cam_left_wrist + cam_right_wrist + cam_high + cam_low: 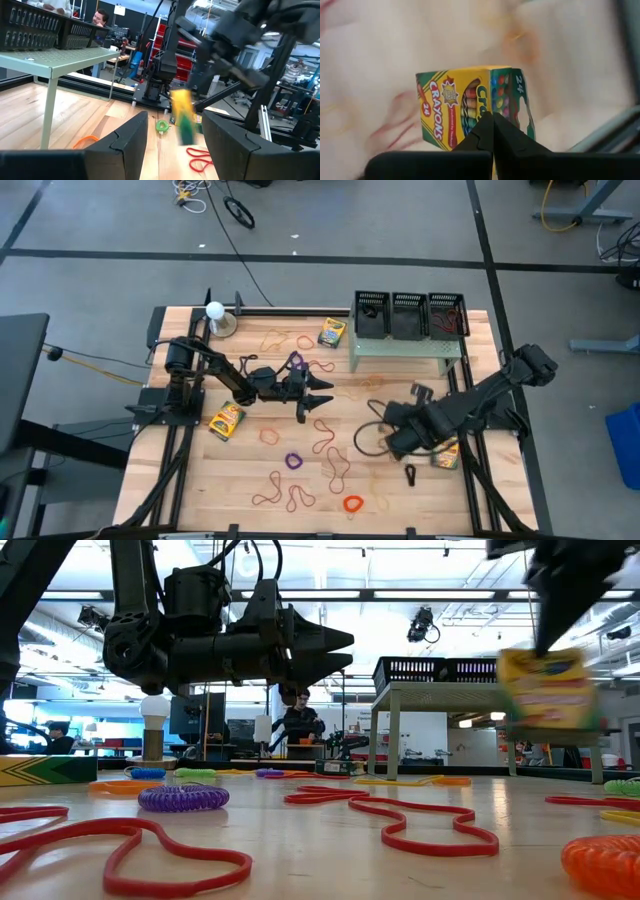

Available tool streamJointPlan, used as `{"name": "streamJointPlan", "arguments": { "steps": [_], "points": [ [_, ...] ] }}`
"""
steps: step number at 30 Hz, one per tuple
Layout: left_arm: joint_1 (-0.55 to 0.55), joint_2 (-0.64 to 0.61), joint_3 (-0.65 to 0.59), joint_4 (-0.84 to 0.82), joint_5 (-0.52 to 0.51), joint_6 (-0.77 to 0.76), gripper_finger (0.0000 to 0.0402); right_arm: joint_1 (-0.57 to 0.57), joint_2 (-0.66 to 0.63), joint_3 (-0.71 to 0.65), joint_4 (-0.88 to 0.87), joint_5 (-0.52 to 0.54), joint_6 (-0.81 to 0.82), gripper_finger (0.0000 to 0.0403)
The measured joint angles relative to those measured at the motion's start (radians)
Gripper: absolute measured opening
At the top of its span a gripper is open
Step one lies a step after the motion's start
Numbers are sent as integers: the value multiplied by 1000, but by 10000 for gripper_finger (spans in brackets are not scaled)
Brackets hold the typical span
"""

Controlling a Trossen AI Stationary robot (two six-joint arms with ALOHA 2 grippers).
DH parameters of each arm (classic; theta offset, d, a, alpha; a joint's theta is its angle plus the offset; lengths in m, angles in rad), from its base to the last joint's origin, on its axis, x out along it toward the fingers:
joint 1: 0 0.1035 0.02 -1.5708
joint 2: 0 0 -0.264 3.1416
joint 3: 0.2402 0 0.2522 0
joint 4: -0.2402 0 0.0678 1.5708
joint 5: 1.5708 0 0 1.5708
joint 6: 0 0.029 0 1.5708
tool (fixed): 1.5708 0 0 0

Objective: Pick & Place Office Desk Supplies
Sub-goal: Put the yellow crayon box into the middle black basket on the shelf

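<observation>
My right gripper (545, 640) hangs over the table's right half, pointing steeply down, shut on a yellow-and-green crayon box (548, 690) that is clear of the wood. The right wrist view shows the box (465, 107) just past the fingertips (492, 122). In the high view the right gripper (396, 440) hides it. My left gripper (320, 392) hovers open and level over the table's middle, pointing right, with nothing between its fingers (175, 127). Other crayon boxes (228, 420) (332, 332) lie flat on the wood. Rubber bands (400, 815) and coil rings (183, 798) lie scattered about. My right gripper pinches the crayon box's upper edge (490, 111) between its two closed fingertips, near where the printed front meets the narrow side. The fingers come from above, slanting down. The box hangs below them, roughly upright and lifted clear of the table.
A pale green stand (405, 352) carrying three black baskets (408, 315) is at the far right. A white ball on a round base (215, 315) stands far left. Another crayon box (445, 455) lies partly under the right arm. An orange ring (353, 503) lies near the front edge.
</observation>
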Motion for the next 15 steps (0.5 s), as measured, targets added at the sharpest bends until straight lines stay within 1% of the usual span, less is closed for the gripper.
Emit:
{"name": "streamJointPlan", "arguments": {
  "steps": [3,4,9,12,15],
  "points": [
    [0,0,0,0,0,0,195,-44,15,-40,23,130,-44,0],
    [0,0,0,0,0,0,195,-56,28,-52,35,157,-64,0],
    [0,0,0,0,0,0,195,-80,136,-86,98,220,-166,0],
    [0,0,0,0,0,0,195,-68,210,-79,97,285,-189,0],
    [0,0,0,0,0,0,195,-56,261,-64,102,301,-191,0]
  ]
}}
